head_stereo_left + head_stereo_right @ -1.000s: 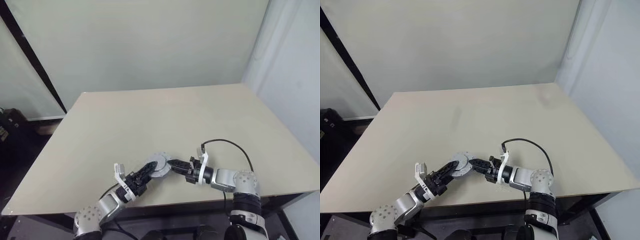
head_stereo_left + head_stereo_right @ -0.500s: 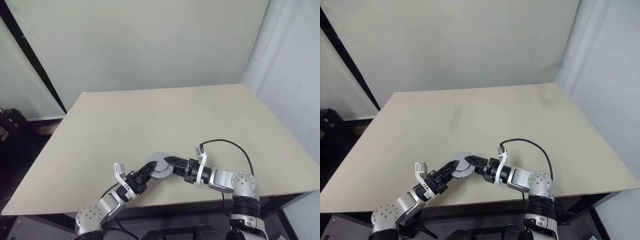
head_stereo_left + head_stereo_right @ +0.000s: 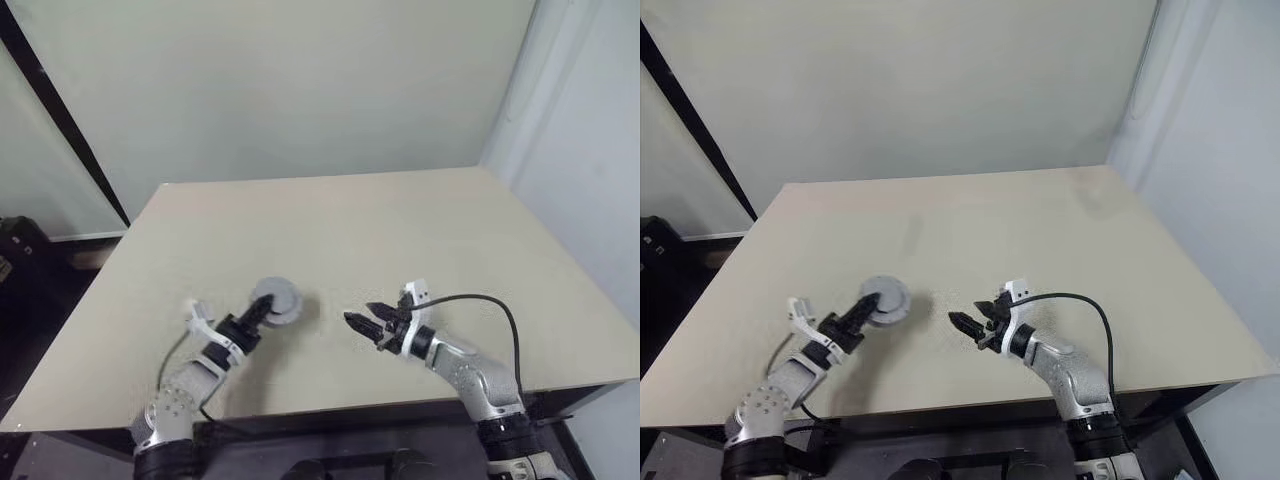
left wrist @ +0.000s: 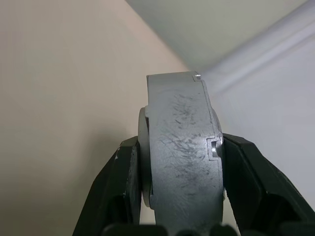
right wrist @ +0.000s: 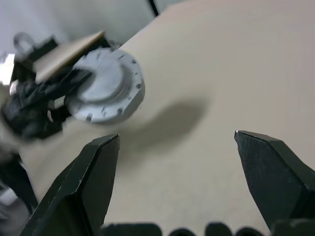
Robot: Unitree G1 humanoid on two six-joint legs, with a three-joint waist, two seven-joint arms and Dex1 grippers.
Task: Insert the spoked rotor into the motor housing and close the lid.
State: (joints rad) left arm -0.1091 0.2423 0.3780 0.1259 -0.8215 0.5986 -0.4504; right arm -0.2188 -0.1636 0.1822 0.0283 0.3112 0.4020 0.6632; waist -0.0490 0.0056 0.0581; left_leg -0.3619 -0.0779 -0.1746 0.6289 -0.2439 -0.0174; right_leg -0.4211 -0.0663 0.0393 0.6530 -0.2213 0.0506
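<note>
My left gripper [image 3: 262, 311] is shut on a thick grey round puck [image 3: 277, 299], the motor housing, and holds it just above the tan table [image 3: 400, 230], left of the middle. In the left wrist view the black fingers [image 4: 122, 187] clamp the housing's [image 4: 182, 147] two flat faces. Its lid [image 5: 104, 87], a grey disc with a raised hub and small marks round the rim, covers the face that shows in the right wrist view. The spoked rotor is hidden. My right gripper [image 3: 362, 320] hangs open and holds nothing, a hand's width to the right of the housing, its fingers [image 5: 93, 182] spread wide.
The table's front edge [image 3: 330, 405] runs close under both arms. A black cable [image 3: 490, 300] loops over the right wrist. A pale wall [image 3: 300, 80] stands behind the table, with a dark post [image 3: 60, 110] at the left.
The right gripper has let go of the housing, opened wide and drawn back to the right. The left gripper has carried the housing to the left and rolled it.
</note>
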